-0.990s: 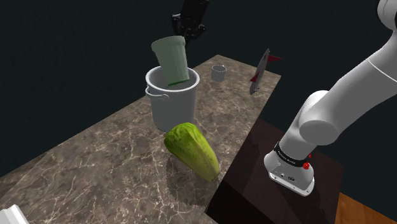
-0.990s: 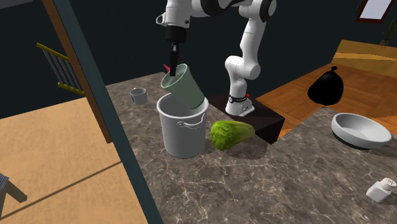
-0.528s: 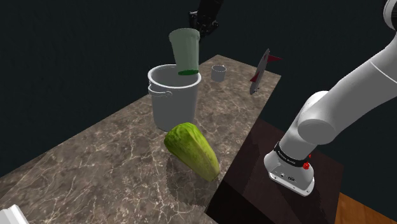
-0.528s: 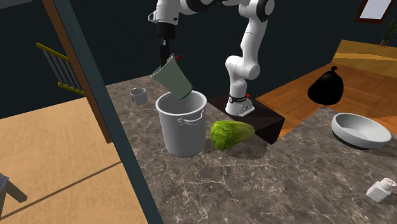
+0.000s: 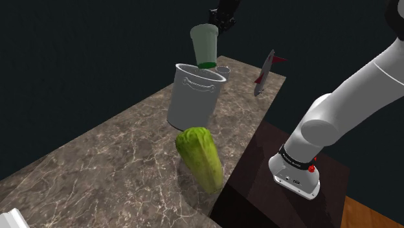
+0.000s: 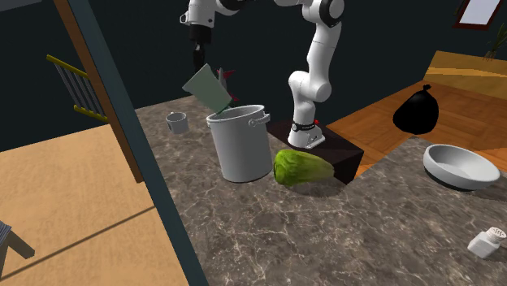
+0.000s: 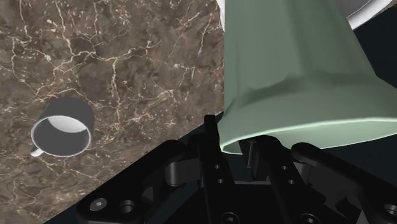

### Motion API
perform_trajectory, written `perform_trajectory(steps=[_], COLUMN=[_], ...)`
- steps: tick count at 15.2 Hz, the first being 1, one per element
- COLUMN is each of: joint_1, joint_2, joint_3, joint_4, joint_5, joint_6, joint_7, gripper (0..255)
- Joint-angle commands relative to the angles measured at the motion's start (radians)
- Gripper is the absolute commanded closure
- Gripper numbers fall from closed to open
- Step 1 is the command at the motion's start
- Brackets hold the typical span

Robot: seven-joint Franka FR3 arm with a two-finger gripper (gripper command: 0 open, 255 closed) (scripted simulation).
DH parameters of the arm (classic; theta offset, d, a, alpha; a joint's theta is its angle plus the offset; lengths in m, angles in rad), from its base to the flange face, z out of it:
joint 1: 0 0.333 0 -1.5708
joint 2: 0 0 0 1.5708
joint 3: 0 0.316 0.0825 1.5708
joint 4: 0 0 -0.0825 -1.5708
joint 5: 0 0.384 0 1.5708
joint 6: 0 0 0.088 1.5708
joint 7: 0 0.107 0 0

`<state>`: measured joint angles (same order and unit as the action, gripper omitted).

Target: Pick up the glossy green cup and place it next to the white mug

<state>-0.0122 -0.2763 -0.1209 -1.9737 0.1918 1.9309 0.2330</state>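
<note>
The pale green cup (image 5: 206, 45) hangs tilted in the air above the rim of a grey pot (image 5: 194, 97), and my gripper (image 5: 221, 24) is shut on its rim. In the second exterior view the green cup (image 6: 206, 88) hangs under the gripper (image 6: 198, 62), between the pot (image 6: 241, 142) and the small grey-white mug (image 6: 175, 122). From the wrist, the gripper (image 7: 236, 153) clasps the wall of the cup (image 7: 299, 70), and the mug (image 7: 62, 127) stands upright on the marble counter (image 7: 127, 51) off to one side.
A green lettuce head (image 5: 201, 155) lies beside the pot near the counter's edge. A red and grey object (image 5: 267, 71) stands at the counter's far corner. The same counter holds a grey bowl (image 6: 461, 166) and a white bottle (image 6: 486, 242). A black bag (image 6: 417, 110) sits on the floor.
The gripper lifted the cup out of the pot and carried it toward the mug. The pot slid toward the stand, and the lettuce shifted with it.
</note>
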Motion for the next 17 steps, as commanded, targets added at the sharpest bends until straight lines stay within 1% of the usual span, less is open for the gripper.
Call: perform_trajectory(steps=[1,6,10,11,17], joint_1=[-0.017,-0.057,-0.092,-0.096,-0.096], joint_2=[0.009,0.073,0.144,0.154,0.148], joint_3=[-0.035,-0.119,-0.184,-0.191,-0.189], joint_4=[0.007,0.083,0.166,0.177,0.091], joint_5=[0.003,0.021,0.046,0.05,0.054], joint_6=[-0.007,-0.047,-0.085,-0.09,-0.012], joint_7=[-0.052,-0.177,-0.277,-0.289,-0.307], gripper=[255,255,255,255,255])
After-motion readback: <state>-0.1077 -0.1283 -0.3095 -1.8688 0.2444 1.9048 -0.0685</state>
